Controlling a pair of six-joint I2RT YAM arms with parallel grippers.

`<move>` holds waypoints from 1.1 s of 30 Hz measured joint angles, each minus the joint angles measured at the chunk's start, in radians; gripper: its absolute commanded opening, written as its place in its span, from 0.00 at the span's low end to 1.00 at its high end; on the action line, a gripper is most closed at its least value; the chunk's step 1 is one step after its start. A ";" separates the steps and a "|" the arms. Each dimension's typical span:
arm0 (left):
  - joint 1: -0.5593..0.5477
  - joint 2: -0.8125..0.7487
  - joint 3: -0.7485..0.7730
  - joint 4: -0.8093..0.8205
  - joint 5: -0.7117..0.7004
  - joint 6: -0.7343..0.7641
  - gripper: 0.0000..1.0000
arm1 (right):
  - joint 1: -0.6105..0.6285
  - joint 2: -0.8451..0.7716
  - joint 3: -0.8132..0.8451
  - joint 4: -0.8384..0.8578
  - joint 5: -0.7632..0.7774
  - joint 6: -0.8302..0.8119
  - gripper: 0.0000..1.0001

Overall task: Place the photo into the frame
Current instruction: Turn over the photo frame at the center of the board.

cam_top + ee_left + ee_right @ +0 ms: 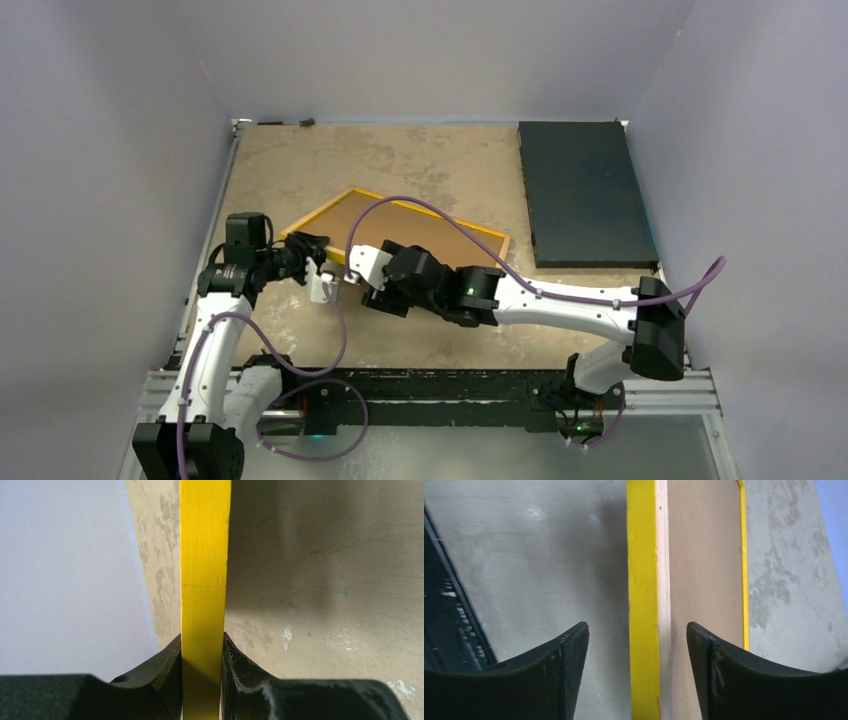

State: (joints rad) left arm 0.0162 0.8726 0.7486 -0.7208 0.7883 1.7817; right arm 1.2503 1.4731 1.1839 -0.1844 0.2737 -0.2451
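Your left gripper (202,652) pinched on the frame (205,570), its yellow edge running straight up the view between both black fingers (160,672), mottled tan table (325,580) behind, pale wall (65,570) along the view's left side, frame perhaps lifted, hard to tell.

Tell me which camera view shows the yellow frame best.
The top external view: nearly the whole frame shows. Left wrist shows only a yellow edge strip clamped in the left gripper. Right wrist shows one edge and some brown backing between the open fingers of the right gripper.
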 measured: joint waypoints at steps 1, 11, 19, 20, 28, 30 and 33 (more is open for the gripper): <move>0.000 0.000 0.006 -0.003 0.000 -0.008 0.02 | 0.000 0.006 0.001 -0.002 0.018 -0.006 0.66; 0.000 -0.001 0.043 -0.002 0.007 -0.059 0.09 | 0.004 0.060 0.056 -0.021 0.190 -0.067 0.17; 0.000 -0.014 0.057 0.010 0.010 -0.137 0.51 | 0.012 0.060 0.096 -0.067 0.187 -0.110 0.00; 0.000 -0.018 0.059 0.023 0.012 -0.163 0.59 | 0.012 0.061 0.102 -0.067 0.183 -0.103 0.00; 0.003 -0.043 0.131 0.133 -0.018 -0.449 0.89 | -0.019 0.094 0.191 -0.112 0.142 -0.042 0.00; 0.004 -0.025 0.161 0.156 -0.032 -0.537 0.91 | -0.057 0.105 0.245 -0.143 0.095 -0.021 0.00; 0.014 0.016 0.214 0.212 -0.074 -0.723 0.92 | -0.139 0.149 0.360 -0.174 0.010 0.029 0.00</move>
State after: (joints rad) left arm 0.0307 0.8883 0.9623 -0.5087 0.7139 1.0588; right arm 1.1110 1.6218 1.5436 -0.3588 0.2836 -0.2165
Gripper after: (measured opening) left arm 0.904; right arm 0.316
